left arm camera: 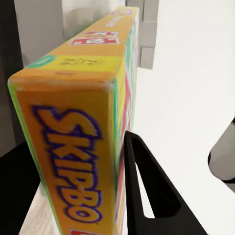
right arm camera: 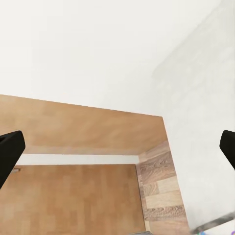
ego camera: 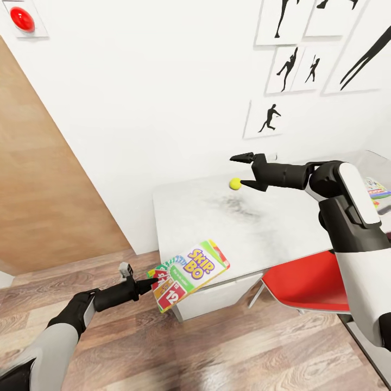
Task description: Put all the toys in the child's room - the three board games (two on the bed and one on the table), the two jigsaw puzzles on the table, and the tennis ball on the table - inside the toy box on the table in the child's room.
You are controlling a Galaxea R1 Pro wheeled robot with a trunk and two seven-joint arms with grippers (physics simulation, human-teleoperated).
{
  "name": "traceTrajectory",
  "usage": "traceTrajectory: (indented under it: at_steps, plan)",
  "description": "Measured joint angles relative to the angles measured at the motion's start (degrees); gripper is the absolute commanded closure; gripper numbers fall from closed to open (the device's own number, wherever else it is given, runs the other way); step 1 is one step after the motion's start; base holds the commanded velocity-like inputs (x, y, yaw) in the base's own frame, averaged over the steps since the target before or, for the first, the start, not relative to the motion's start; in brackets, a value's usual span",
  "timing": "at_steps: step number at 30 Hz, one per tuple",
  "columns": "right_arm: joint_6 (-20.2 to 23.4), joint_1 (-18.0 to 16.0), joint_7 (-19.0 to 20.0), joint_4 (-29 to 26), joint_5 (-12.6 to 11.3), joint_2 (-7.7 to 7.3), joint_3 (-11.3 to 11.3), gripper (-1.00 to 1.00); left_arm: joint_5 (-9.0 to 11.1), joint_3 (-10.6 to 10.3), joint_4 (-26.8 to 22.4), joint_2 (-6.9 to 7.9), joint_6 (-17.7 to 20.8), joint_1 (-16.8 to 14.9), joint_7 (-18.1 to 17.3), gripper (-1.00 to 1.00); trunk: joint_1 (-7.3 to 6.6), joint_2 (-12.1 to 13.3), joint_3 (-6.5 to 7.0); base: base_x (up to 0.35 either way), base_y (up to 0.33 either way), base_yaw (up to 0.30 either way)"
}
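Observation:
My left gripper is shut on the edge of the SKIP-BO board game, holding it tilted above the floor just in front of the table's near corner. In the left wrist view the box sits between the black fingers. The tennis ball lies on the table near the wall. My right gripper hangs open beside and slightly above the ball, its lower fingertip close to it. In the right wrist view the gripper has nothing between its fingers. A second board game, pale and multicoloured, lies at the table's far right. The toy box, jigsaw puzzles and bed are out of view.
A red chair is tucked under the table's front right. A wooden door stands to the left and wood flooring lies below. The white wall behind the table carries silhouette pictures.

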Motion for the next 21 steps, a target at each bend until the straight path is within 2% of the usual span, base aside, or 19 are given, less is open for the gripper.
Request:
traceTrajectory:
  at_steps: [21]
  plan:
    - [0.0, -0.17, -0.05, -0.05, -0.01, 0.06, 0.06, -1.0, -0.05, 0.01, -0.05, 0.01, -0.59, 0.0, -0.01, 1.0, 0.0, 0.0, 0.0, 0.0, 0.0, 0.0]
